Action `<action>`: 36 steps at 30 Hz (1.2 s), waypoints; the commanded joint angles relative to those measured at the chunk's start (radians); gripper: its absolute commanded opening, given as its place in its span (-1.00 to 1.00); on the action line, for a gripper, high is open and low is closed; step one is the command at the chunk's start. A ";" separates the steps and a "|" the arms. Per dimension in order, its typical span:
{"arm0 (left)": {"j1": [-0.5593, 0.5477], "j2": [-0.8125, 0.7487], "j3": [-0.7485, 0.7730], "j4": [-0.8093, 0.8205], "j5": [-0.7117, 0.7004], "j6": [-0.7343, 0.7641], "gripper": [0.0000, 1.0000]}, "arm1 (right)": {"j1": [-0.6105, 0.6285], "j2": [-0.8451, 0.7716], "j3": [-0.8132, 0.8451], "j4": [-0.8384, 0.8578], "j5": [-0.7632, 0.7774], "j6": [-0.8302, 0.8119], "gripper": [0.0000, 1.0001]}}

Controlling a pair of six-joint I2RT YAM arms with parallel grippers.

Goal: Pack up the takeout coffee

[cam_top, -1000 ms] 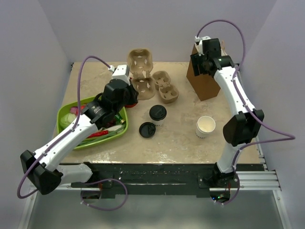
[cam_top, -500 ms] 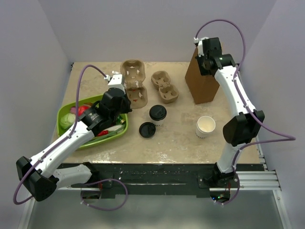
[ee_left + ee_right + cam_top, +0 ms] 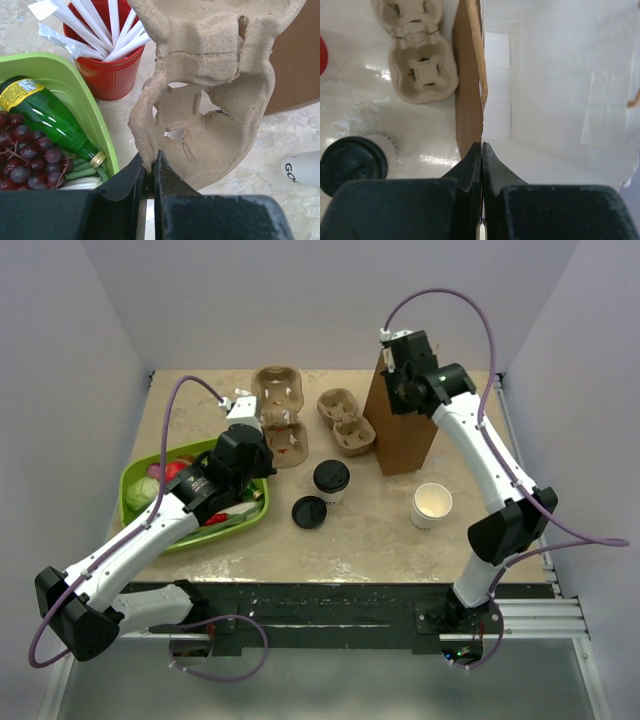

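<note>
The right arm stretches beyond the takeout coffee, jaws pinching the paper bag; the left arm's jaws pinch a cup carrier.

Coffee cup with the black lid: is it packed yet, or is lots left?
Not packed yet. Done: the coffee has its lid on. In hand: the left pincer pinches a carrier by its edge, and the right pincer pinches the rim of the bag. Left: the coffee stands on the table, outside both carrier and bag.

Bare bench between lidded cup and open cup. Crowded leftward by loose lid, behind by carrier and bag.
</note>
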 commanded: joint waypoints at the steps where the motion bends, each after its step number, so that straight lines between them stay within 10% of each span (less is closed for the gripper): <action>1: 0.002 -0.013 -0.001 0.002 -0.006 -0.002 -1.00 | 0.082 -0.066 -0.056 -0.044 0.116 0.163 -1.00; 28: 0.002 -0.016 0.020 -0.026 0.034 -0.008 -1.00 | 0.240 -0.307 -0.352 -0.046 -0.184 0.419 -1.00; 36: 0.000 0.016 0.066 0.000 0.086 0.010 -1.00 | 0.242 -0.400 -0.332 0.058 -0.146 0.277 -0.07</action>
